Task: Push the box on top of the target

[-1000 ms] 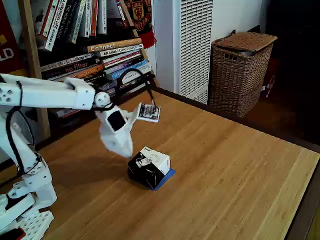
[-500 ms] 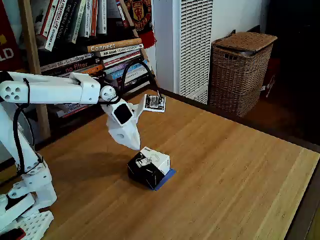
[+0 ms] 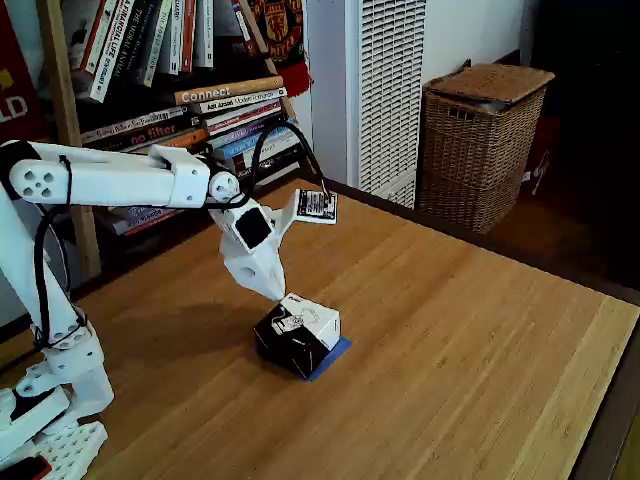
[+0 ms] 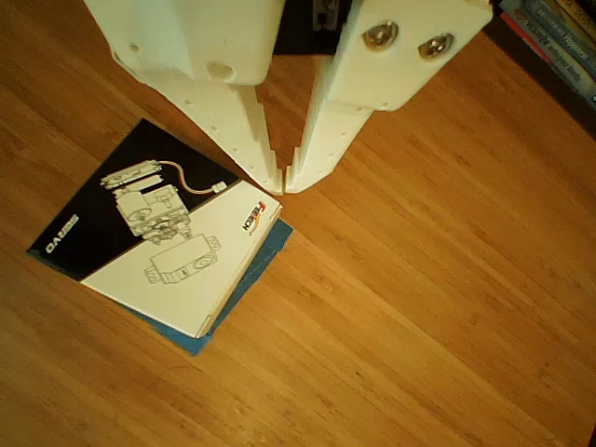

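Fixed view: the gripper (image 3: pixel 277 291) hung with its tip just over the far left top corner of the box (image 3: pixel 298 335), fingers nearly together and holding nothing. The box sat mid-table on the target (image 3: pixel 335 352), of which a blue strip peeked out along its near right edge. In the other view the gripper (image 4: pixel 282 182) tips almost met at the box's (image 4: pixel 158 247) corner; the box lay lower left of them, tape (image 4: pixel 265 256) showing beside it. Whether the tips touched the box was unclear, and most of the target was hidden beneath it.
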